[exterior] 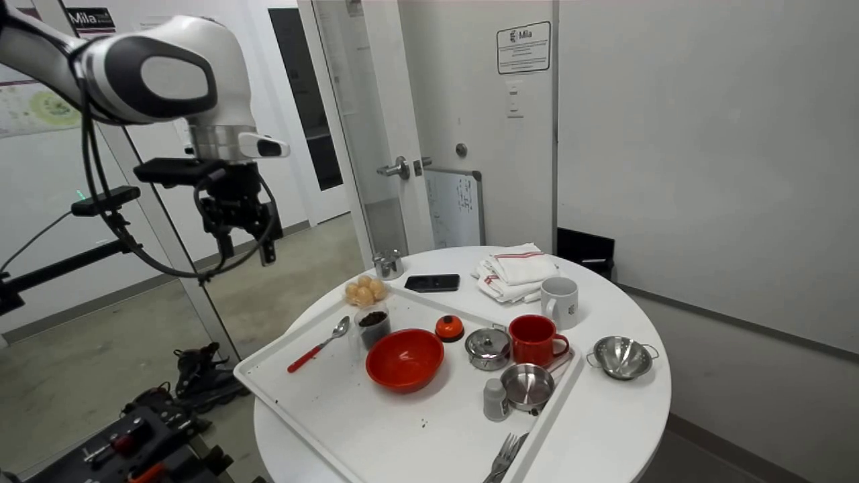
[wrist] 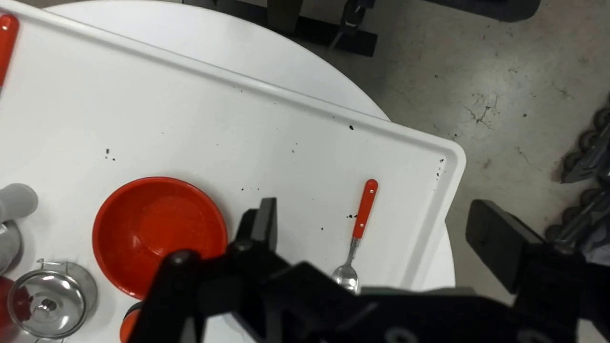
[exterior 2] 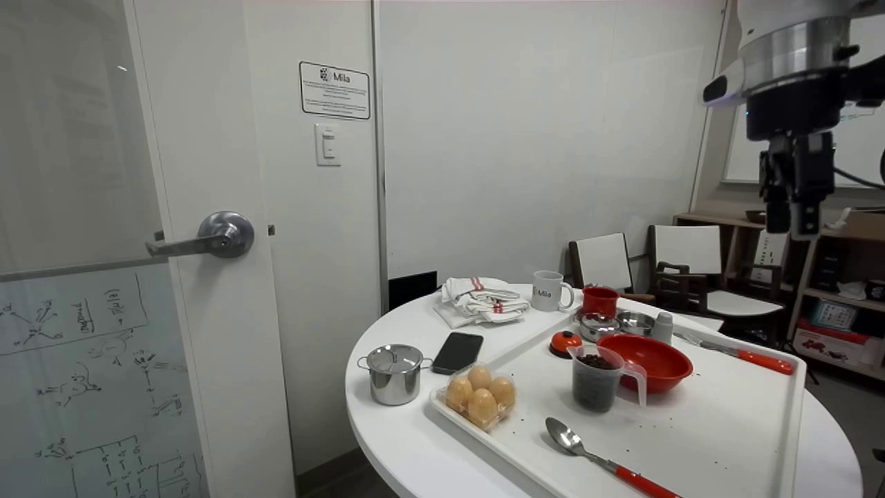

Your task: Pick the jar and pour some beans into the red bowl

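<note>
The jar (exterior: pixel 373 327) is a clear cylindrical cup with a handle, filled with dark beans. It stands upright on the white tray (exterior: pixel 322 409), right beside the red bowl (exterior: pixel 405 360), and it also shows in an exterior view (exterior 2: pixel 596 380). In the wrist view the jar is hidden behind the gripper's body. The red bowl is wide and looks empty in the wrist view (wrist: pixel 159 228). My gripper (exterior: pixel 247 253) is open, holds nothing, and hangs high above the table, well apart from the jar. Its spread fingers show in the wrist view (wrist: pixel 371 209).
A red-handled spoon (exterior 2: pixel 601 463) and a pack of eggs (exterior 2: pixel 482 398) lie near the jar. An orange-topped service bell (exterior: pixel 449 328), a lidded pot (exterior: pixel 488 349), a red cup (exterior: pixel 533 339) and a grey shaker (exterior: pixel 495 400) stand beyond the bowl. Dark crumbs dot the tray.
</note>
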### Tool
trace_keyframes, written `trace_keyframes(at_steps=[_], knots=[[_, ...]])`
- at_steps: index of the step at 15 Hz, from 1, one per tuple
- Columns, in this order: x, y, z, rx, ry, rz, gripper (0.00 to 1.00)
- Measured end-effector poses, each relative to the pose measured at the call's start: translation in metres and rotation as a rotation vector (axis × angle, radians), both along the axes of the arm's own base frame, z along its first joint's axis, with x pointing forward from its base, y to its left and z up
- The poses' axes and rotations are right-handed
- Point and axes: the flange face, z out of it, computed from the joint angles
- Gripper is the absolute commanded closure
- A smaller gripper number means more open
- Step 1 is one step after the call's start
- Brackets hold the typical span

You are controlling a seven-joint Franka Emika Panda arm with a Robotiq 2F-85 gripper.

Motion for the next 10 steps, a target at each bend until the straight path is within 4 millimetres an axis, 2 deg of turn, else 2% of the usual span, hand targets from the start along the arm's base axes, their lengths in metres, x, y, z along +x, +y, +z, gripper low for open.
trace_keyframes(at_steps=[4, 10], knots=[[0.021, -0.001, -0.061, -0.003, 0.036, -0.013, 0.00], [0.048, -0.009, -0.130, -0.008, 0.067, -0.045, 0.00]])
